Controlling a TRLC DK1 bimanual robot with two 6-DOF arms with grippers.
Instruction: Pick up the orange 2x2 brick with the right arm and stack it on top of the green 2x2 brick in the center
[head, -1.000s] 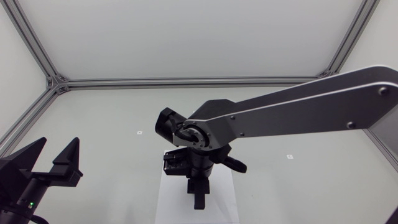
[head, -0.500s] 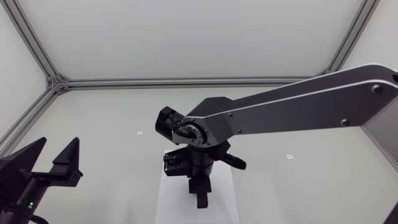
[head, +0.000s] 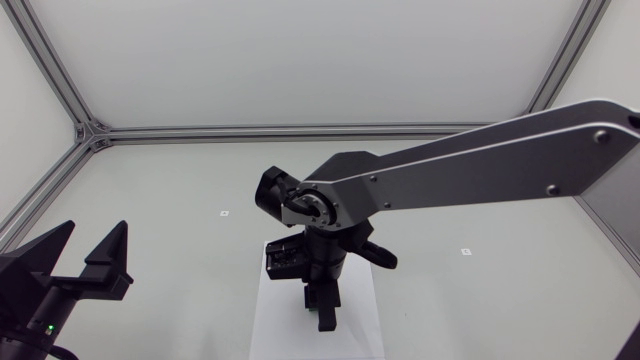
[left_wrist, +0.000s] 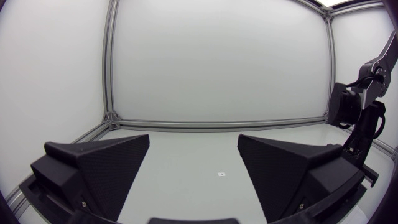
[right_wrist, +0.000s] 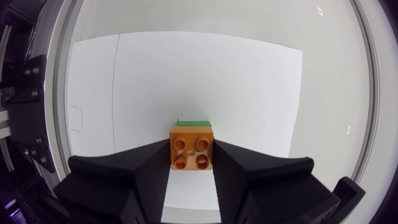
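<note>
— Movement since the earlier frame?
— Right end effector practically unmoved. Left end effector (head: 92, 238) unmoved.
— Right end effector (right_wrist: 191, 151)?
— Clamped on the orange brick (right_wrist: 193, 147), one finger against each side, studs up.
— Brick location?
— Over the green brick (right_wrist: 193, 123) on the white sheet (right_wrist: 249, 93) at table centre. Only a green edge visible past it. Contact between the two: cannot tell.
— Left end effector?
— Fingers spread wide, well apart from the bricks.
</note>
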